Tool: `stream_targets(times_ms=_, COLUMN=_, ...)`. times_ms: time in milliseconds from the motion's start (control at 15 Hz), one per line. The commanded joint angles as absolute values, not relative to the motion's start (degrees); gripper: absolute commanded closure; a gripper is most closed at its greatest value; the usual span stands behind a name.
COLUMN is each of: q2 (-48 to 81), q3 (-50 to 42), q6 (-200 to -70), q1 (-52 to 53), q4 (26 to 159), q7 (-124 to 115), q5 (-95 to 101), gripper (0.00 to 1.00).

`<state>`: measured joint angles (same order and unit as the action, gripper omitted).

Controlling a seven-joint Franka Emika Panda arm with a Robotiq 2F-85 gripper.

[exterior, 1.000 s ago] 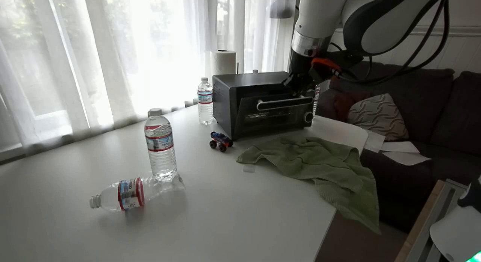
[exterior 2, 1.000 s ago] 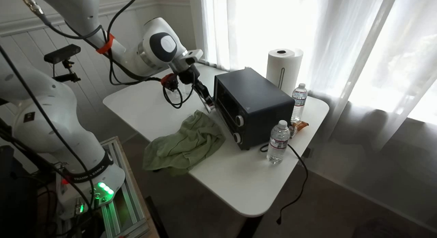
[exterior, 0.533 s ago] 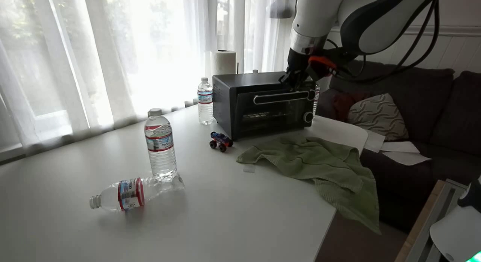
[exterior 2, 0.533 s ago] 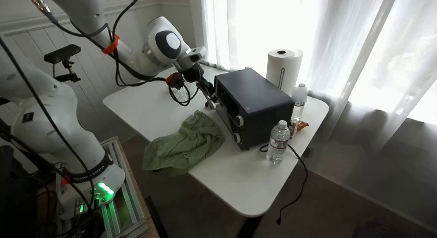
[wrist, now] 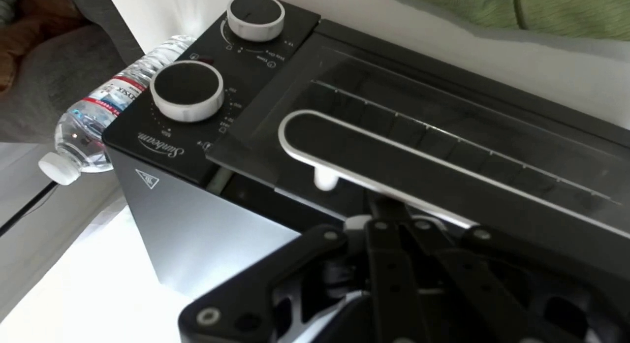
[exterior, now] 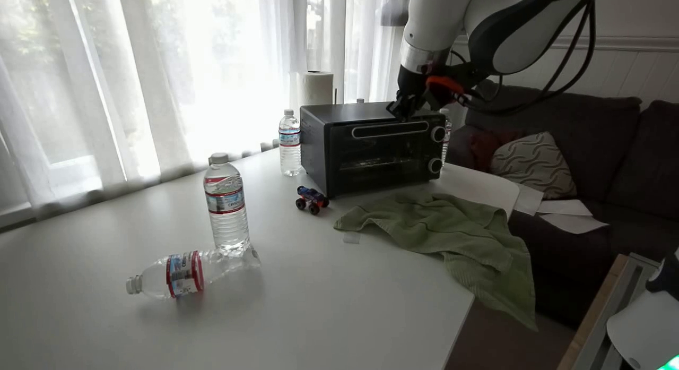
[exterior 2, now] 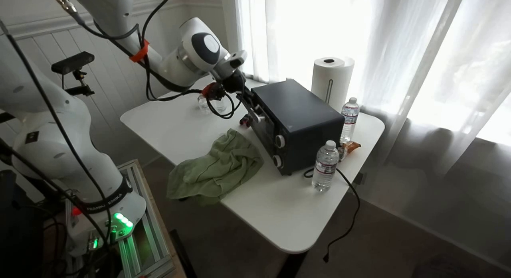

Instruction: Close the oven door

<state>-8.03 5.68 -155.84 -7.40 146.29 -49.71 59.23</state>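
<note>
The oven is a dark boxy toaster oven (exterior: 318, 142), seen in both exterior views (exterior 2: 297, 104) and the wrist view (wrist: 197, 230). Its oven door (exterior: 379, 160) stands almost upright against the front; the wrist view shows a narrow dark gap along the door's top edge (wrist: 305, 201). The silvery handle bar (wrist: 379, 185) runs across the door. My gripper (wrist: 389, 207) is shut, with its fingers together and its tips at the bar, between bar and door top. In both exterior views the gripper (exterior: 401, 114) (exterior 2: 252, 104) is at the door's upper edge. Exact contact is hidden.
A green towel (exterior: 440, 226) lies before the oven. A toy truck (exterior: 312, 200) sits near its front corner. Water bottles stand beside the oven (exterior: 289, 144) (exterior 2: 325, 166) and on the near table (exterior: 227, 203); another lies on its side (exterior: 180, 274). Paper towels (exterior 2: 330, 82) stand behind.
My gripper has moved toward the oven. The oven door has swung up and inward from a tilted, partly open position to nearly flush with the front.
</note>
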Motion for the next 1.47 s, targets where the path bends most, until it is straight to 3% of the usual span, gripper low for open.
stream_targets(times_ms=0, q2=-8.1, q3=5.8, q6=-157.2, q1=-8.0, q4=144.7, q7=-51.8, q5=63.7, gripper=1.00)
stream_targets(times_ms=400, q2=-9.5, q3=5.5, q6=-158.4, q1=-6.9, q4=145.1, q7=-49.1, q5=60.6, gripper=1.00)
stream_targets(times_ms=867, q2=-14.8, q3=5.8, q6=-149.3, q1=0.5, q4=151.4, q7=-32.4, q5=31.9, gripper=1.00)
stream_targets(times_ms=1400, q2=-21.7, q3=8.7, q6=-143.4, q1=0.3, q4=152.0, q7=-31.5, q5=25.8, gripper=1.00)
